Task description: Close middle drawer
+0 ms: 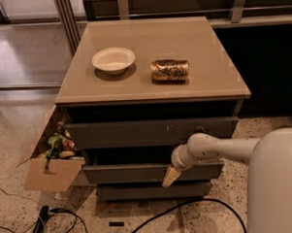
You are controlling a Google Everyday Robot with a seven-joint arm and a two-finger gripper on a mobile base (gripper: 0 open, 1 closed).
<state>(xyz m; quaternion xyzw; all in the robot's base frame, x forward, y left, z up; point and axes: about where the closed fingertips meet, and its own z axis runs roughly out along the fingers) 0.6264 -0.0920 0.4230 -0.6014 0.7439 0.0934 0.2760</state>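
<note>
Position lower centre of frame: wide grey flat-fronted middle drawer (129, 173) is found pulled partly out. Cream-tipped gripper (170, 177) is seen at its front panel; its grip state cannot be told.

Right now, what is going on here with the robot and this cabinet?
The robot's arm reaches in from the right of the picture, and its gripper is at the front panel of the middle drawer. That drawer is pulled out a little and not yet closed. On the cabinet top sit a white bowl and a can on its side. A cardboard box stands beside the cabinet.
</note>
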